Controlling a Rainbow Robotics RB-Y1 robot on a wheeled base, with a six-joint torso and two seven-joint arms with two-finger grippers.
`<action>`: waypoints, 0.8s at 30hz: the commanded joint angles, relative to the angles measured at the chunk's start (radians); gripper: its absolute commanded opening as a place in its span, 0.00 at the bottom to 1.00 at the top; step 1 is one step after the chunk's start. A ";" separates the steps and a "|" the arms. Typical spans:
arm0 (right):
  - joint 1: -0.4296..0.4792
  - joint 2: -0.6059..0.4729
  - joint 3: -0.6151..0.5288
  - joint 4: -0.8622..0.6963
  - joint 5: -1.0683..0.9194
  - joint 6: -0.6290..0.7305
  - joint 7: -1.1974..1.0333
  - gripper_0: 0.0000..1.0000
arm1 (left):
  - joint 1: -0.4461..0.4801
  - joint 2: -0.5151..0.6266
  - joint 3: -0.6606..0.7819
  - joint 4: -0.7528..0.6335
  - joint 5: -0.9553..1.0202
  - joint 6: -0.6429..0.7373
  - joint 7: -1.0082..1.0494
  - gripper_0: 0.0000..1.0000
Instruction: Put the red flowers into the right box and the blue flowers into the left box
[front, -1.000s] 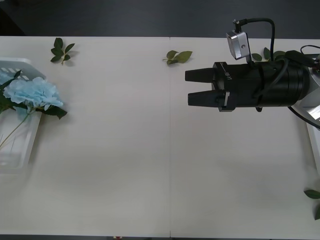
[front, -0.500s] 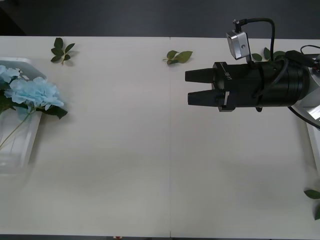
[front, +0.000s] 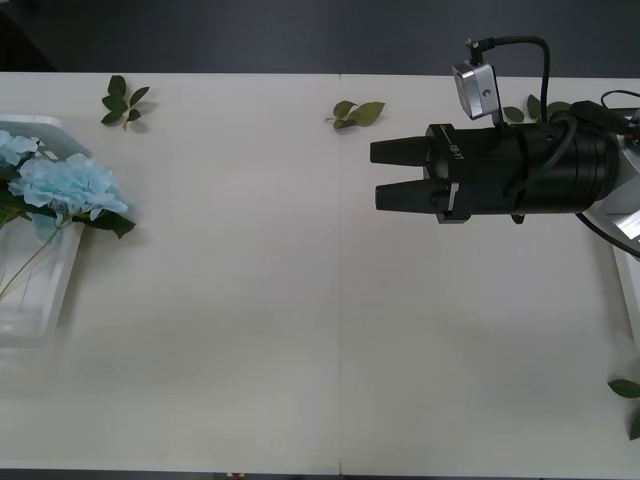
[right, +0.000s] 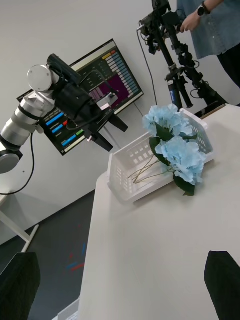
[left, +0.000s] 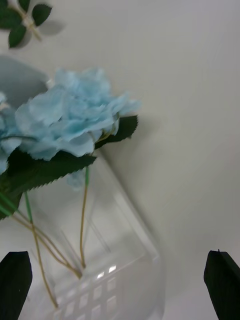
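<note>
1. Blue flowers: pale ruffled fabric-like petal clusters, dark serrated leaves, thin green-tan stems. Heads hang over the rim of the left box at 9 o'clock of the table; stems lie inside it.
2. Left box: white glossy plastic, rounded rim, slotted walls and bottom.
3. Right box: white rim showing at 3 o'clock edge, partly hidden by the arm.
4. Right gripper: black tapered fingers, spread apart, empty. Arm lies horizontal above the table at about 2 o'clock, fingers pointing toward 9.
5. Left gripper: above the left box, fingers at the corners, spread wide, holding nothing.
6. Leaf sprigs loose at 11, 12 and 4 o'clock; table matte white.
</note>
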 joint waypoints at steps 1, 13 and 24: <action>0.002 -0.031 -0.007 -0.011 -0.005 0.007 0.029 0.96 | -0.021 0.068 -0.016 0.025 0.199 -0.044 -0.163 1.00; 0.002 -0.031 -0.007 -0.011 -0.005 0.007 0.029 0.95 | -0.069 0.292 -0.275 0.209 0.789 -0.153 -0.457 1.00; 0.002 -0.031 -0.007 -0.011 -0.005 0.007 0.029 0.95 | -0.185 0.299 -0.392 0.215 0.851 -0.163 -0.457 1.00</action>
